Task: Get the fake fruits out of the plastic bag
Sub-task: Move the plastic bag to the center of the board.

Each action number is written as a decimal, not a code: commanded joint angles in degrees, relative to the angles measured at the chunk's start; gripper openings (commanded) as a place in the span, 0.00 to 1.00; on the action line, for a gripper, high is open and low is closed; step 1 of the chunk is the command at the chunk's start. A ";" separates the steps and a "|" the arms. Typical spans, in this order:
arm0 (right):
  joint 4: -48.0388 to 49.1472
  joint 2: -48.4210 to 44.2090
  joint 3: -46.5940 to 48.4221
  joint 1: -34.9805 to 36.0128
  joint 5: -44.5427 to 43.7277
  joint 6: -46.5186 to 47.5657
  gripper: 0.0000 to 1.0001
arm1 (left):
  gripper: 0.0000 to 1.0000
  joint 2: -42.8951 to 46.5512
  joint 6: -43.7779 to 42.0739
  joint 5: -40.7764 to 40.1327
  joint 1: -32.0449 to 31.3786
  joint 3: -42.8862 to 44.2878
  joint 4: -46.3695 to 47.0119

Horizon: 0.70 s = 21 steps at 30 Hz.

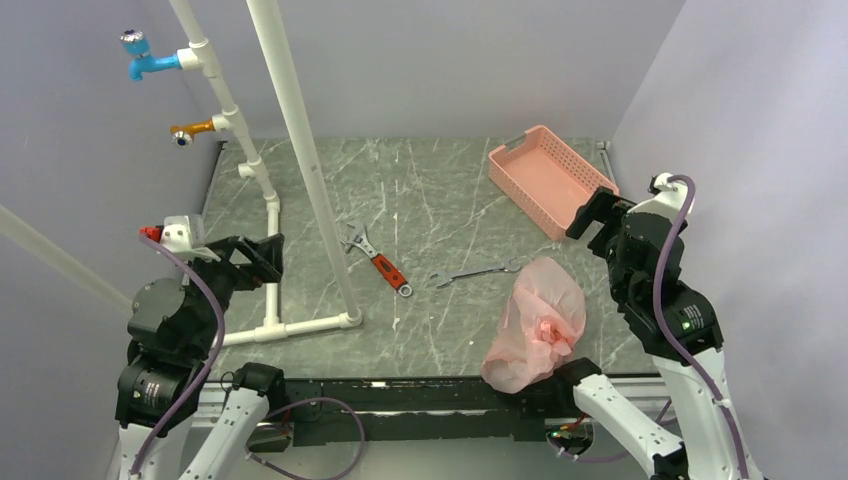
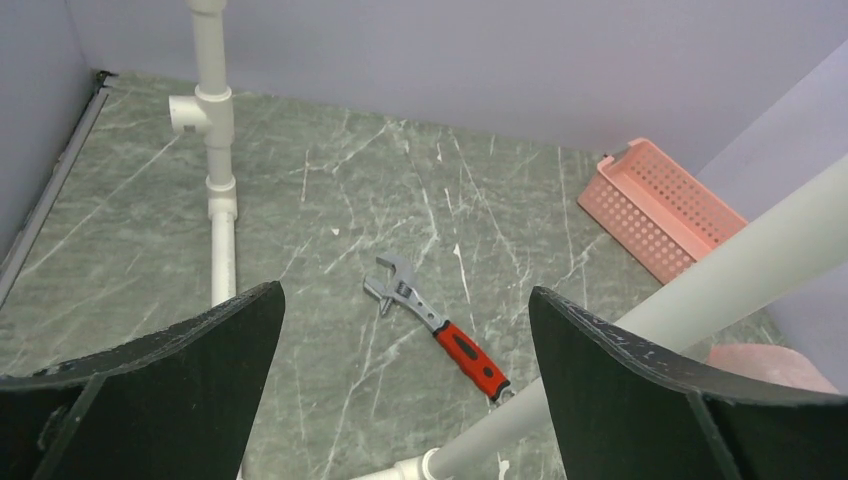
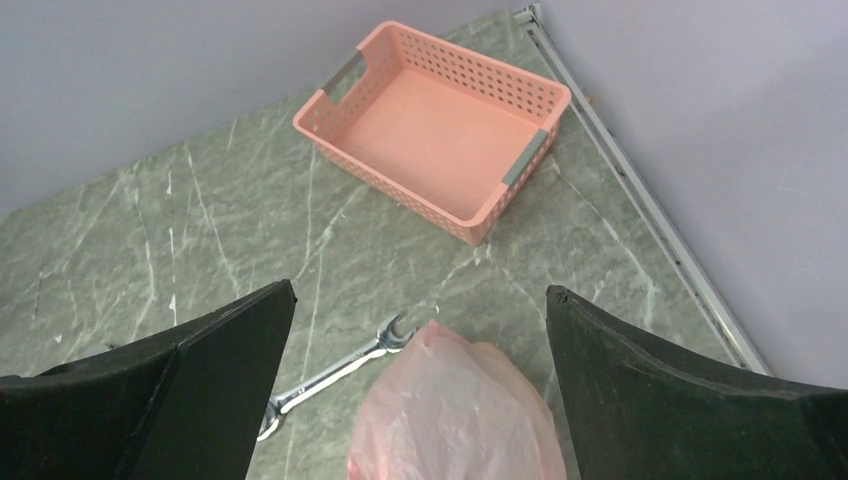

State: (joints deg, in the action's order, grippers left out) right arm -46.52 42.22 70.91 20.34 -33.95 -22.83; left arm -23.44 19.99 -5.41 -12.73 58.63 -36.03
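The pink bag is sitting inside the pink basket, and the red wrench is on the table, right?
No. The pink bag lies on the table outside the pink basket, as the top view shows. The red wrench is on the table.

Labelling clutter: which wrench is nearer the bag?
The all-silver wrench, lying just left of the bag. The red-handled wrench sits farther left, near the white pipe.
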 commanded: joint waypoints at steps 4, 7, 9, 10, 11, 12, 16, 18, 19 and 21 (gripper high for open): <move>-6.98 -3.72 1.26 -0.15 4.16 -3.19 1.00 | 0.99 0.44 -0.05 1.13 -0.17 -0.84 -0.82; -8.48 -6.78 -1.25 -0.17 8.38 -5.75 1.00 | 0.99 0.57 0.83 1.86 -0.19 -1.98 -0.73; -11.61 -8.02 -2.73 -0.06 9.04 -9.38 1.00 | 0.99 1.02 1.46 2.35 -0.19 -3.01 -0.67; -13.21 -8.48 -3.58 -0.12 9.58 -10.98 1.00 | 0.99 1.26 1.79 2.48 -0.19 -3.65 -0.68; -15.29 -8.85 -4.31 -0.09 9.47 -12.75 1.00 | 1.00 1.55 2.11 2.63 -0.19 -4.14 -0.63; -16.99 -9.31 -5.15 -0.12 9.48 -14.94 1.00 | 0.99 1.84 2.35 2.85 -0.19 -5.00 -0.43; -20.26 -12.24 -9.23 -0.10 11.64 -21.09 1.00 | 0.99 2.07 2.98 4.26 -0.20 -6.44 0.39; -21.90 -12.75 -11.03 -0.13 11.40 -23.63 1.00 | 0.99 1.35 3.35 4.87 -0.19 -5.87 -0.27; -22.52 -12.46 -11.73 -0.17 11.42 -24.15 1.00 | 0.99 0.87 3.61 6.33 -0.19 -5.54 -0.89; -24.12 -11.44 -12.94 -0.12 11.29 -25.37 1.00 | 0.99 0.01 3.38 10.20 -0.19 -4.78 -1.26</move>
State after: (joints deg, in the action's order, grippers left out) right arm -65.95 30.20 59.66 20.29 -23.44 -42.57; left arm -22.09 22.37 -1.23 -12.73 52.01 -37.82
